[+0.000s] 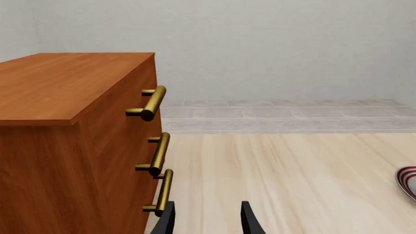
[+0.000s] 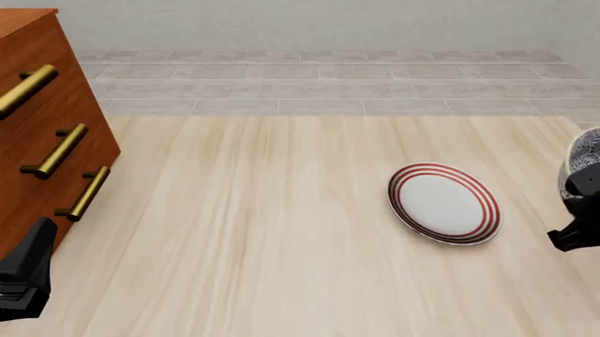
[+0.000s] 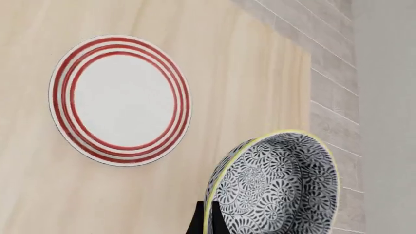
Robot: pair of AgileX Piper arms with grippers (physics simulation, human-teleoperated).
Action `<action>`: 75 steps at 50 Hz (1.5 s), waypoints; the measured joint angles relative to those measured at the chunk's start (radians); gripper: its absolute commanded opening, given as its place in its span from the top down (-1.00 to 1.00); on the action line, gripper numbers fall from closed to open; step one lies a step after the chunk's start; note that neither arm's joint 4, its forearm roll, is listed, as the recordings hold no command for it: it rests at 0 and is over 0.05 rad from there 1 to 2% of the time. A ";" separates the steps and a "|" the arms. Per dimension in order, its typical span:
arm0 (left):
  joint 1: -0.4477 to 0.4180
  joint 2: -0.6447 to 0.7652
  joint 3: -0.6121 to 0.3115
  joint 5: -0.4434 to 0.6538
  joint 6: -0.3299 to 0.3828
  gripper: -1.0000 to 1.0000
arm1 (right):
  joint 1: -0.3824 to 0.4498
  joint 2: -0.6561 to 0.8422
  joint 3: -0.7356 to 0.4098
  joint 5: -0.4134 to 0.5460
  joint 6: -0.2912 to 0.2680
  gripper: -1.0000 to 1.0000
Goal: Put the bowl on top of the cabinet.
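Note:
The bowl point(image 3: 279, 187), patterned in dark blue and white with a pale rim, is tilted on its side above the table. My right gripper point(image 3: 206, 219) is shut on its rim. In the front view the bowl point(image 2: 583, 156) shows only partly at the far right edge, with the right gripper point(image 2: 579, 210) just below it. The reddish-brown cabinet point(image 2: 42, 133) with three brass handles stands at the far left; its flat top point(image 1: 62, 83) is bare. My left gripper point(image 1: 208, 222) is open with nothing between its fingers, close beside the cabinet's lowest handle point(image 1: 162, 192). In the front view the left gripper point(image 2: 36, 246) sits at the bottom left.
A flat white plate with red rings point(image 2: 443, 203) lies on the light wooden table point(image 2: 253, 232), right of centre and just left of the held bowl. The plate point(image 3: 120, 100) also shows in the right wrist view. A grey tiled floor and wall lie beyond the table's far edge.

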 measured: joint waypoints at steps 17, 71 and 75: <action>0.000 0.000 0.000 0.000 0.000 -1.00 | 0.198 -0.194 0.009 0.063 -0.073 1.00; 0.000 0.002 -0.005 0.002 -0.001 -1.00 | 0.595 -0.171 0.016 -0.208 -0.384 1.00; 0.000 0.003 -0.005 0.002 -0.001 -1.00 | 0.611 -0.147 0.011 -0.233 -0.393 1.00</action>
